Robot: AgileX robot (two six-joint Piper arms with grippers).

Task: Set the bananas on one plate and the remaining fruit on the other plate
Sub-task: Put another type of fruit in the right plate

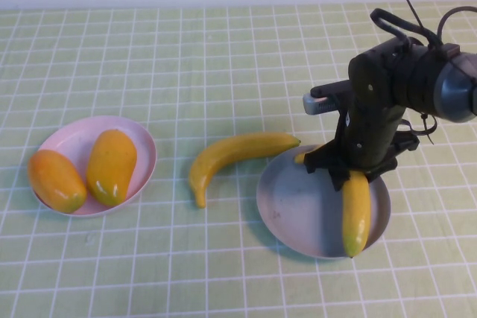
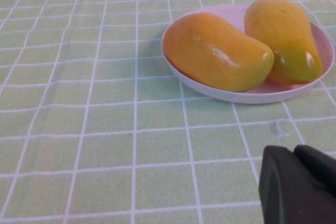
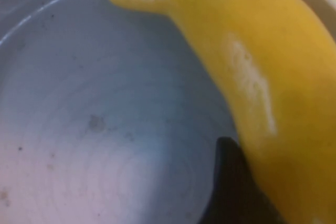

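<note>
Green checked cloth covers the table below a pale wall. Right gripper point(image 1: 344, 170) straddles a banana point(image 1: 356, 212) lying in the grey-blue plate point(image 1: 298, 206) — whether it grips is unclear. Second banana point(image 1: 235, 156) waits beside it; both mangoes point(image 1: 110, 165) fill the pink plate point(image 1: 141, 147). Left gripper point(image 2: 300, 184) — shut, empty — sits nearby.

Bright, even light falls across the checked tablecloth point(image 1: 186, 57); the grey-blue plate point(image 1: 291, 206) casts a soft shadow to its left, the mangoes point(image 2: 218, 51) carry small white glints, and the close-up banana point(image 3: 262, 77) is blurred
</note>
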